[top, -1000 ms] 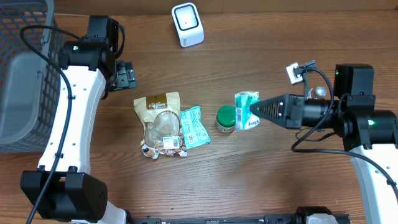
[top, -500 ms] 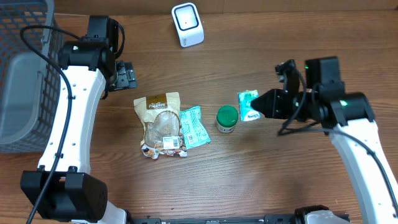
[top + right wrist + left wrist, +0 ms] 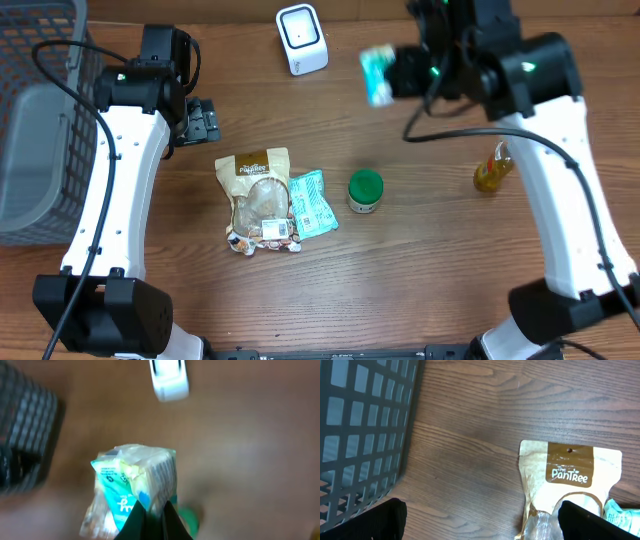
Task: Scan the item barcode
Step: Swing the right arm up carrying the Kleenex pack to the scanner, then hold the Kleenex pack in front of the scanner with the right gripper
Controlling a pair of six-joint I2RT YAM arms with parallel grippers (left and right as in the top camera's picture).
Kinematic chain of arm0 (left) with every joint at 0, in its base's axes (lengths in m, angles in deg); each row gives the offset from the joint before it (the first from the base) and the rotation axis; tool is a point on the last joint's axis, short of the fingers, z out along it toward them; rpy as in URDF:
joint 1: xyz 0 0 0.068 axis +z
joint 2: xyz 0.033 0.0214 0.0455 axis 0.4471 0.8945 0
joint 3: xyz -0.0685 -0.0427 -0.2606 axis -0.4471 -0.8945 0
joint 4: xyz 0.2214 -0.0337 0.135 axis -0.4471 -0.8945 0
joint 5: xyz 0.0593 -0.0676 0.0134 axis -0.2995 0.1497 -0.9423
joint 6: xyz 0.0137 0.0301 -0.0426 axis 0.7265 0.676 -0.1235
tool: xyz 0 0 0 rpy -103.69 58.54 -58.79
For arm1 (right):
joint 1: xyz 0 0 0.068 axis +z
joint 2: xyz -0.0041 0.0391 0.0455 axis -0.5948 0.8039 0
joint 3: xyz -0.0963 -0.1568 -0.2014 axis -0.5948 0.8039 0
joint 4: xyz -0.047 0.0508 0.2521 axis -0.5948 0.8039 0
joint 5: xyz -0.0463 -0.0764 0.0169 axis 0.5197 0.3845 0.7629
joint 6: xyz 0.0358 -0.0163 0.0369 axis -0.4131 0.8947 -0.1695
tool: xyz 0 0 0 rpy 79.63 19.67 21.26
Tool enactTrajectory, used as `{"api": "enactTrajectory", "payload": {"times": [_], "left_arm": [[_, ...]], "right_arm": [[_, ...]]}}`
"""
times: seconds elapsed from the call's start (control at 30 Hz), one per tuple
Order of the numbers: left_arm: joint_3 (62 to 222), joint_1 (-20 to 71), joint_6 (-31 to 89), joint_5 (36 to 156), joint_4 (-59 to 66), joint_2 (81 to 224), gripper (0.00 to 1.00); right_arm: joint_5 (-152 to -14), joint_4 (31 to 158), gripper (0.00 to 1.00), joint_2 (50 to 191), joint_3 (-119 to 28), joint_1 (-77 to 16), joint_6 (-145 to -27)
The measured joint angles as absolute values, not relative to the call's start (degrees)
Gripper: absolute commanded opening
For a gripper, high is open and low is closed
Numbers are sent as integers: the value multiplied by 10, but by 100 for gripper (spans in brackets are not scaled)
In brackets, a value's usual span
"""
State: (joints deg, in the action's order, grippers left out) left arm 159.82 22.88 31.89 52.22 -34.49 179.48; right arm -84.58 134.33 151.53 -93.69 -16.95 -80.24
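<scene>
Far left: grey basket [image 3: 35,120] is noted at the edge of the surface [image 3: 430,290].

Left pincer [image 3: 205,120] is parked just right of the basket, towards the far side. In the left wrist view its jaws are seen spread wide, with nothing between them. It is taken to be idle.

Left of centre: brown pouch [image 3: 258,190] lies flat, with a flat teal sachet [image 3: 315,202] touching its right edge. Neither is in hand.

Centre, far edge: white scanner [image 3: 301,38] stands alone.

Centre: green-lidded jar [image 3: 365,190] stands upright, just right of the sachet.

Right of the scanner, far side: teal-and-white packet [image 3: 377,72] is held off the surface, pinched at one end by the right pincer [image 3: 395,72], whose jaws are closed tight on it. In the right wrist view the packet [image 3: 135,485] hangs ahead of the fingertips with the scanner [image 3: 170,380] beyond it. The picture is blurred, and the barcode face cannot be made out.

Right: small amber bottle [image 3: 490,172] stands apart.

Step judged in hand: the gripped packet is being presented to the scanner. A short carry towards the scanner window is called for next, with the wrist turned so that the barcode side faces it, and the grip kept firm on the soft wrapper.
</scene>
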Motion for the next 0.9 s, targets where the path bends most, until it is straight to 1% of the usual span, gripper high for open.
{"api": "enactTrajectory", "payload": {"times": [0.2,0.37,0.6,0.7,0.9], "left_arm": [[1598,229,319,522,-345,1795,99],[1598,229,319,522,-345,1795,99],[1598,229,319,522,-345,1795,100],[1598,229,319,522,-345,1795,100],[1598,229,319,522,-345,1795,100]], "right_arm": [[-752,1189,4,1580,-946,-126,-742],[-696,1099,4,1637,-946,-109,-678],[-656,984,4,1737,-946,-93,-544],[-642,910,4,1787,-946,-85,-492],[-597,781,4,1866,-946,-75,-440]]}}
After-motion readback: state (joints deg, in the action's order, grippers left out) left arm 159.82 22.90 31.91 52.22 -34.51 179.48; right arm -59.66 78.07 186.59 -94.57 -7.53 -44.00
